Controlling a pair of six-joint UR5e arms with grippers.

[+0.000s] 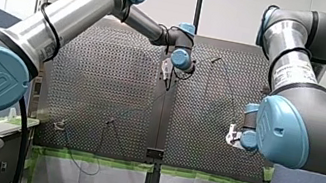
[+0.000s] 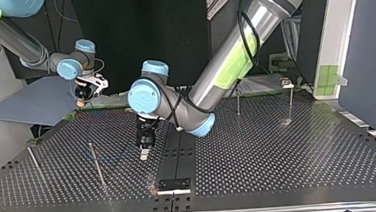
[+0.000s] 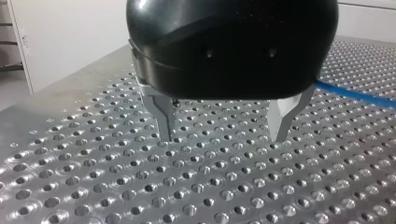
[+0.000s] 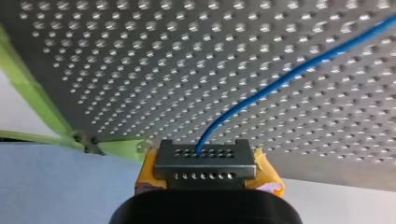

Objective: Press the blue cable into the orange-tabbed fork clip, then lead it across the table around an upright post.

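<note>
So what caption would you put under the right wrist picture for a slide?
My right tool grips the blue cable, which trails away across the perforated table.

Left tool [image 3: 223, 137] spread, right tool [image 4: 204, 158] clamped

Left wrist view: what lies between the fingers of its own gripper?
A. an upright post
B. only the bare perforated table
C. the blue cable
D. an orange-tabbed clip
B: my left gripper stands open over the table, and the blue cable runs beside it, outside the fingers.
</note>
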